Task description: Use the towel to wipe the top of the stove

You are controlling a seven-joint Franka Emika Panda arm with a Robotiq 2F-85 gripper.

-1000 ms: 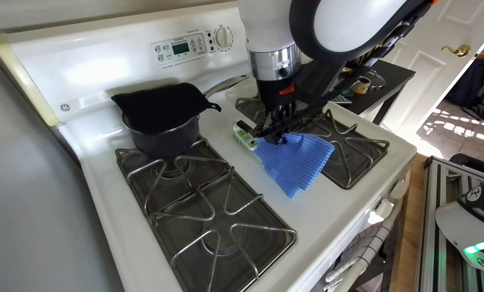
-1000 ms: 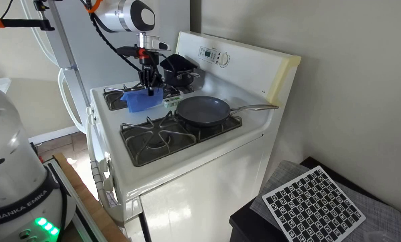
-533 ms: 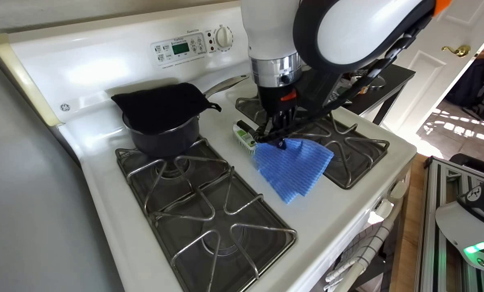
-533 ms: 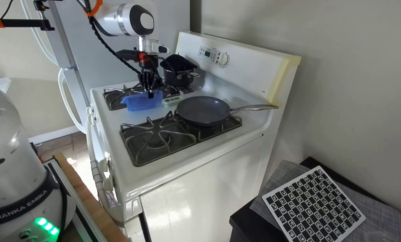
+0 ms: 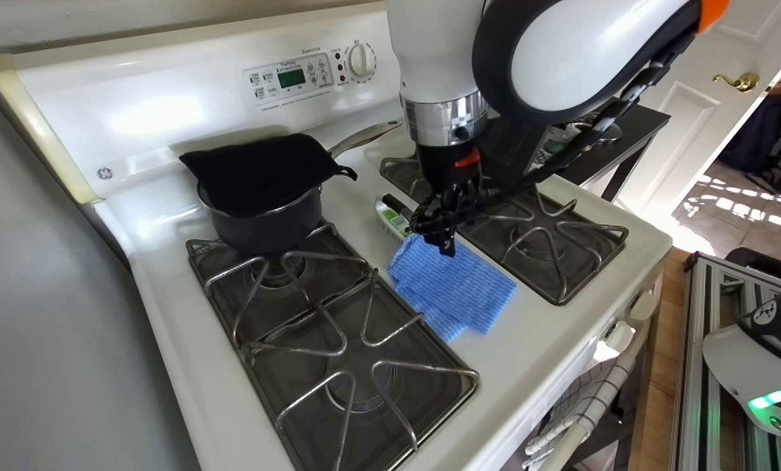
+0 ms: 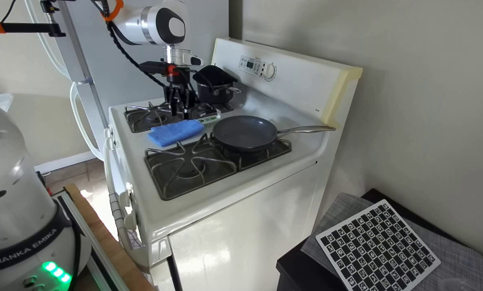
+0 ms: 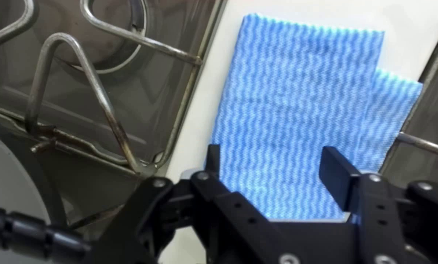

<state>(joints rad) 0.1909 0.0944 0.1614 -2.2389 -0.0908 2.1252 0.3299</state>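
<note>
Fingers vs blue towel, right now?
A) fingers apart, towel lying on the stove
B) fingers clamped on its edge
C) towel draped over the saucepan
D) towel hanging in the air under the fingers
A: the wrist view shows the fingers with a wide gap between them, and the blue towel lying on the stove, mostly between the burner grates.

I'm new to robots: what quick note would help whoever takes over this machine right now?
Gripper: open over the towel, not holding it.
Towel: lying on the white top of the stove, between the burners.
Done: the towel is in place; how much is wiped, I can't tell.
Left: probably just raise the open gripper and move away, keeping clear of the pot and frying pan on the rear burners.
</note>
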